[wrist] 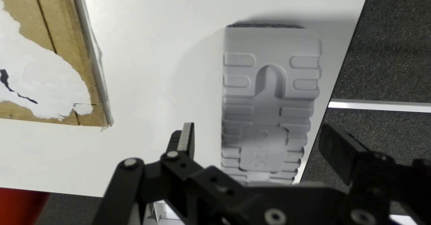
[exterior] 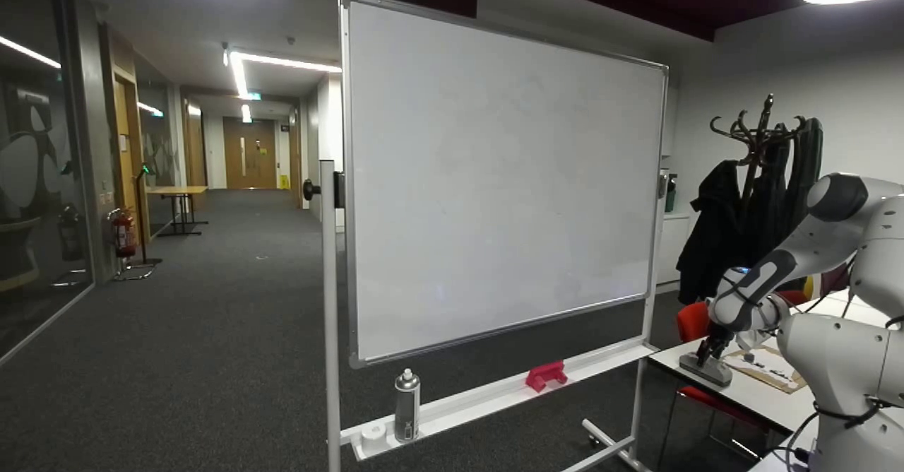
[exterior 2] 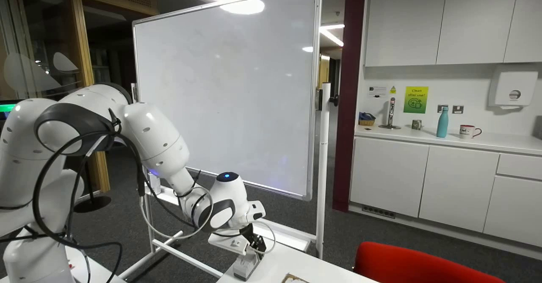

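Our gripper (wrist: 257,130) stands spread wide astride the grey whiteboard eraser (wrist: 269,112), which lies on the worktop (wrist: 144,76) so close to the edge that, we judge, an off-centre squeeze could push it onto the floor (wrist: 397,50).

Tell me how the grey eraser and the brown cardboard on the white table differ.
The eraser is a thick grey ridged block; the cardboard is flat and brown with a ragged white patch. In the wrist view, the open gripper flanks the eraser; the cardboard lies outside it. Both rest on the white table.
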Robot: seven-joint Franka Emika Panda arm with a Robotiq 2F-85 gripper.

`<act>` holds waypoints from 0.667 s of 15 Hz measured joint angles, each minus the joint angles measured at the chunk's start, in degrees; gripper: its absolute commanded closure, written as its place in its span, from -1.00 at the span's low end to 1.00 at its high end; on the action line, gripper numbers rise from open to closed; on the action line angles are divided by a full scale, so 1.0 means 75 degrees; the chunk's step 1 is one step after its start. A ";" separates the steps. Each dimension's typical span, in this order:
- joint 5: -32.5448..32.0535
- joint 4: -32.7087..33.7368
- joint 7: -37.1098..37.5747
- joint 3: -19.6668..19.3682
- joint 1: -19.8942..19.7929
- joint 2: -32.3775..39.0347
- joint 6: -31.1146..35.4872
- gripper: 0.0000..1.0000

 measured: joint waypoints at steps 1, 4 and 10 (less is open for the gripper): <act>0.0011 -0.0009 -0.0005 0.0072 -0.0060 0.0024 0.0000 -1.00; 0.0095 -0.0138 -0.0010 0.0503 -0.0416 0.0230 -0.0010 -1.00; 0.0209 -0.0479 -0.0009 0.0965 -0.0784 0.0691 -0.0075 -1.00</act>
